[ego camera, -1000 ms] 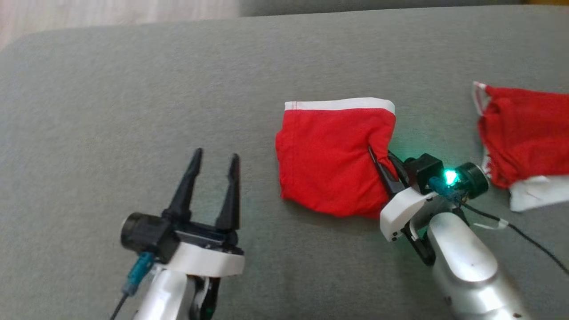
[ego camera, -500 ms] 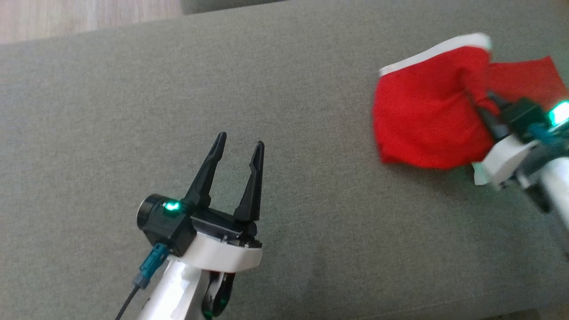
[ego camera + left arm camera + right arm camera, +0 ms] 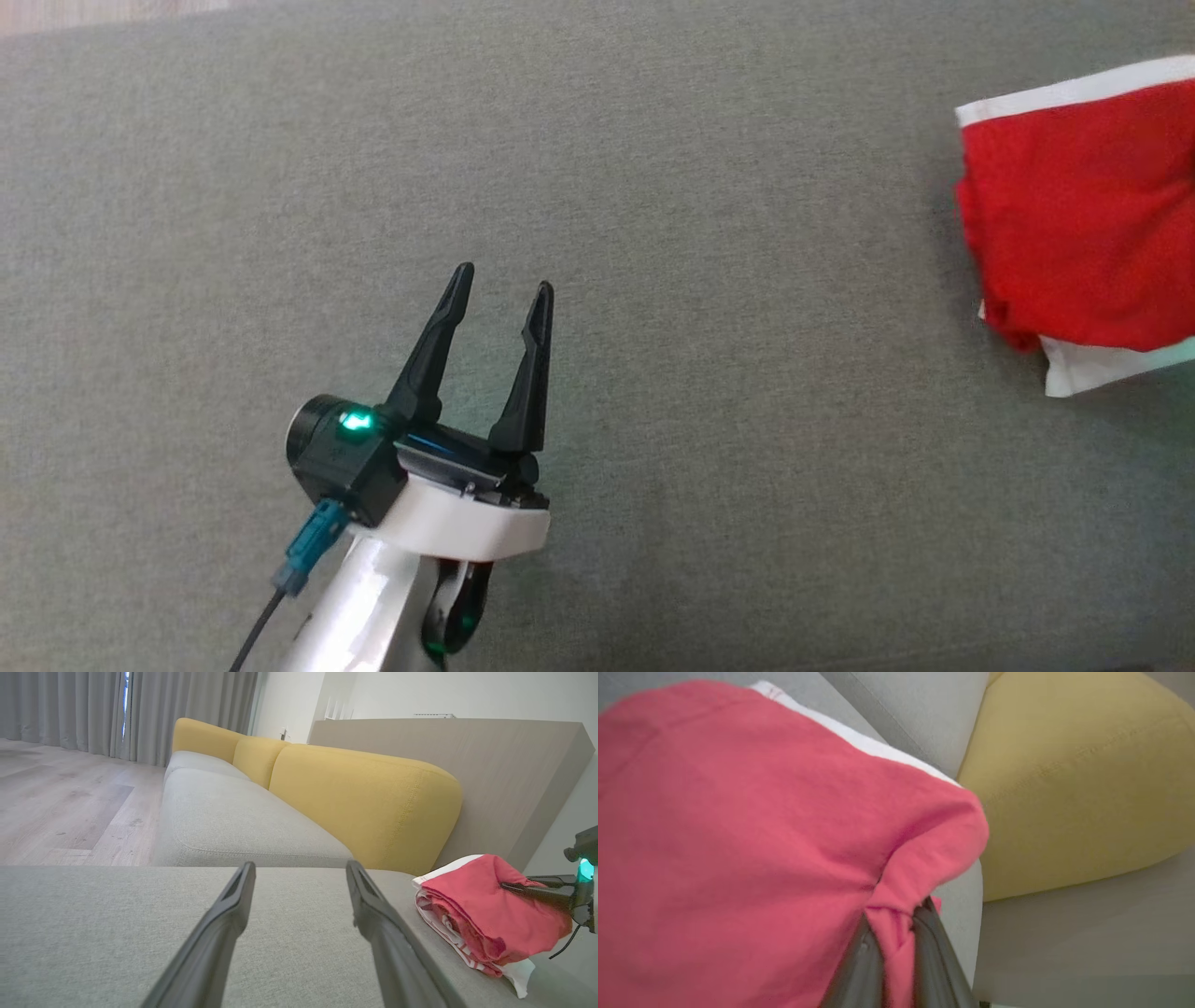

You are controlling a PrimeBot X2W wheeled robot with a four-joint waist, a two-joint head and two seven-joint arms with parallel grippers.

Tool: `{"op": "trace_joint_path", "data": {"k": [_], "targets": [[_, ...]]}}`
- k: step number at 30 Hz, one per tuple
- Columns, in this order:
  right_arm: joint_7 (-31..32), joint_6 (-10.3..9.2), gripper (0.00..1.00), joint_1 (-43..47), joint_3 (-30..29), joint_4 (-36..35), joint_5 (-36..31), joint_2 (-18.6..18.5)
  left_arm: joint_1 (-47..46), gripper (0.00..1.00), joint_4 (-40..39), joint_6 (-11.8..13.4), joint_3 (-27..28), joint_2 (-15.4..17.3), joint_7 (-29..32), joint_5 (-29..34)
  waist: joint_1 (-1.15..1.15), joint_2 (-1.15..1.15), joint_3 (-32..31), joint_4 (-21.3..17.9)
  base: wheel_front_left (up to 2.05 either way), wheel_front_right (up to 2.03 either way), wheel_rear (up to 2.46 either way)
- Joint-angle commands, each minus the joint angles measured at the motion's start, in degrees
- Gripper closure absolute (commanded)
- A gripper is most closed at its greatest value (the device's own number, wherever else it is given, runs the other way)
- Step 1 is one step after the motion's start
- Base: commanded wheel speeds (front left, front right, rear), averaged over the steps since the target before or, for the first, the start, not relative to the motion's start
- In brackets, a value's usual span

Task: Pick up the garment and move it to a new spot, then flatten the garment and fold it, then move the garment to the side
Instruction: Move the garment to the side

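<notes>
The garment point(image 3: 1083, 215) is red with a white band, folded, at the right edge of the head view on the grey cushion point(image 3: 653, 187). In the left wrist view the garment point(image 3: 486, 910) rests on top of another cloth, with my right gripper point(image 3: 507, 886) reaching into it from the right. My right wrist view has the right gripper point(image 3: 896, 919) shut on a pinched fold of the garment point(image 3: 738, 835). My left gripper point(image 3: 504, 280) stands open and holds nothing, well to the left of the garment; its fingers point(image 3: 224, 914) hover over bare cushion.
A second cloth point(image 3: 1092, 366), white-edged, pokes out from under the garment. A yellow sofa backrest point(image 3: 364, 798) rises beyond the cushion's far edge, with wooden floor point(image 3: 56, 802) to its left. Wide grey cushion lies between my left gripper and the garment.
My right gripper has carried the folded garment rightward onto the other red cloth. The head view has shifted too. The left gripper stays open.
</notes>
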Motion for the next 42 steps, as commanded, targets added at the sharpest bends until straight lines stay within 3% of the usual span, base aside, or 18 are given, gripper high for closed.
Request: {"op": "trace_joint_path", "data": {"k": [1,5,16,17,18,27,31,35,42], "targets": [[0.2,0.37,1.00,1.8,-0.5,-0.4,-0.2,-3.5,-1.7,0.00,-1.9,0.0,1.6,0.1,-0.3,-0.2,0.00,0.00,0.3,0.3,0.00,0.00,0.00],[2.2,0.37,1.00,2.6,-0.9,0.7,-2.5,-5.4,-1.7,0.00,-2.0,0.0,2.0,0.1,-0.3,-0.2,0.00,0.00,0.8,0.7,0.00,0.00,0.00],[5.2,0.37,1.00,4.4,-6.2,-1.8,-3.9,-3.4,-2.0,0.00,-1.8,-0.3,2.5,0.1,-0.3,0.1,0.00,0.00,1.7,0.8,0.00,0.00,0.00],[5.4,0.37,0.59,4.6,-7.1,-2.1,-4.0,-3.1,-2.0,0.00,-1.7,-0.3,2.6,0.1,-0.3,0.0,0.00,0.00,1.6,0.8,0.00,0.00,0.00],[5.4,0.37,0.00,4.9,-7.9,-2.4,-4.1,-2.8,-2.0,0.00,-1.6,-0.3,2.7,0.1,-0.3,0.0,0.00,0.00,1.6,0.8,0.00,0.00,0.00],[6.5,0.37,0.00,6.3,-12.8,-4.9,-5.3,-1.1,-1.8,0.00,-1.1,-0.4,3.4,0.1,-0.3,-0.1,0.00,0.00,0.6,0.5,0.00,0.00,0.00],[6.2,0.37,0.00,5.6,-17.2,-7.4,-6.4,1.7,-1.6,0.00,-1.1,-0.2,4.0,0.1,-0.3,-0.3,0.00,0.00,-0.8,0.4,0.00,0.00,0.00],[4.5,0.37,0.00,4.7,-21.9,-12.3,-6.7,7.5,-0.8,0.00,-1.2,0.1,5.2,0.1,-0.3,-0.2,0.00,0.00,-3.0,0.3,0.00,0.00,0.00],[0.5,0.37,0.00,5.9,-26.9,-21.1,-3.5,20.9,1.5,0.00,-2.5,0.0,8.7,0.1,-0.3,-0.8,0.00,0.00,-7.0,0.9,0.00,0.00,0.00]]}}
